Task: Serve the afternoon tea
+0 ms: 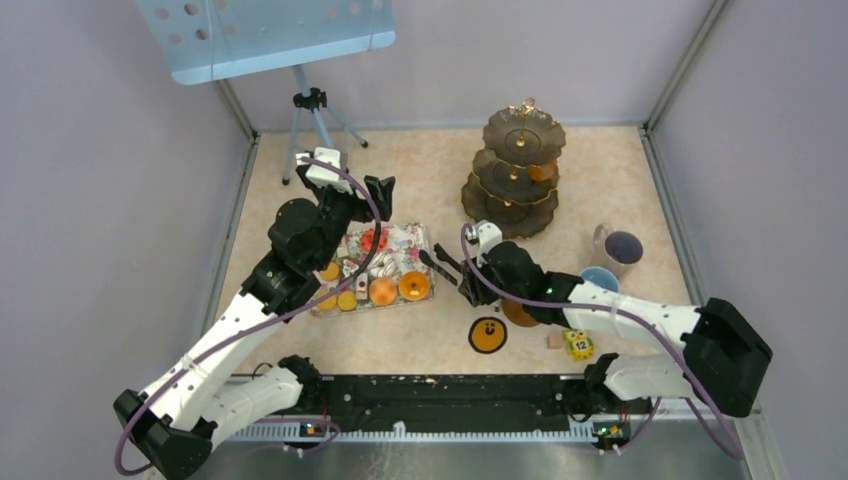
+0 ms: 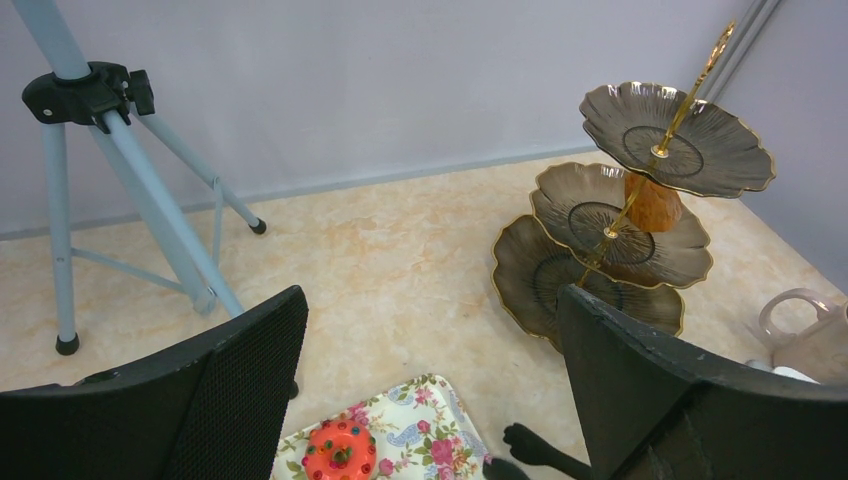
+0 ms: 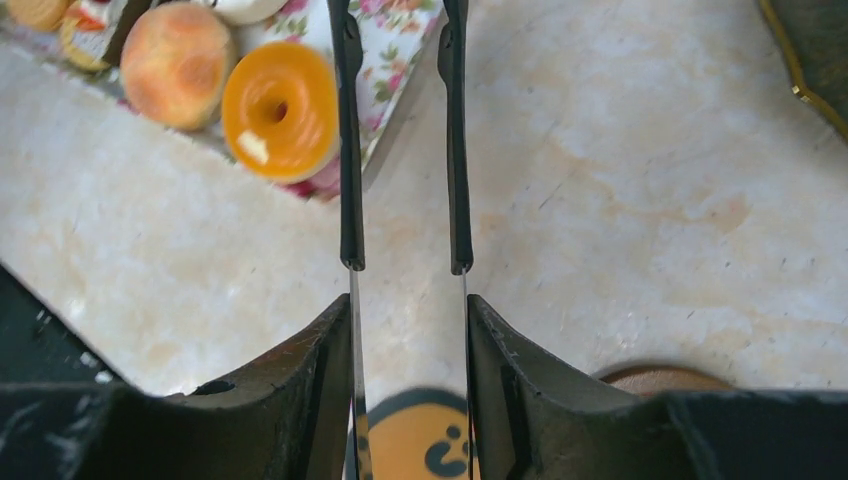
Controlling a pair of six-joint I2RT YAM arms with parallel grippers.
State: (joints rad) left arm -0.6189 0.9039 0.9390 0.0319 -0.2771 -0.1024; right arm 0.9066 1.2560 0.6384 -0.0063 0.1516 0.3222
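- top view: the three-tier stand point(image 1: 515, 170) carried only one brownish piece point(image 1: 541, 172), on its middle tier. most of the pastries, among them a red round point(image 1: 372, 240) and an orange ring point(image 1: 414, 286), lay on the floral tray point(image 1: 412, 240). the light blue cup point(image 1: 598, 277) sat just beside the grey mug point(image 1: 620, 248) and apart from the brown saucer point(image 1: 518, 314). by my reading, serving was barely begun, with nearly all the food and the cup left to place.
- left wrist view: the left gripper point(image 2: 432, 300) hung above the tray's far end. its fingers were spread wide with nothing between them.
- right wrist view: the right gripper point(image 3: 408, 320) pinched a pair of tongs point(image 3: 349, 180) near their handle end. the black tips stood apart and empty, one just beside the orange ring at the tray's corner. they gripped no pastry.
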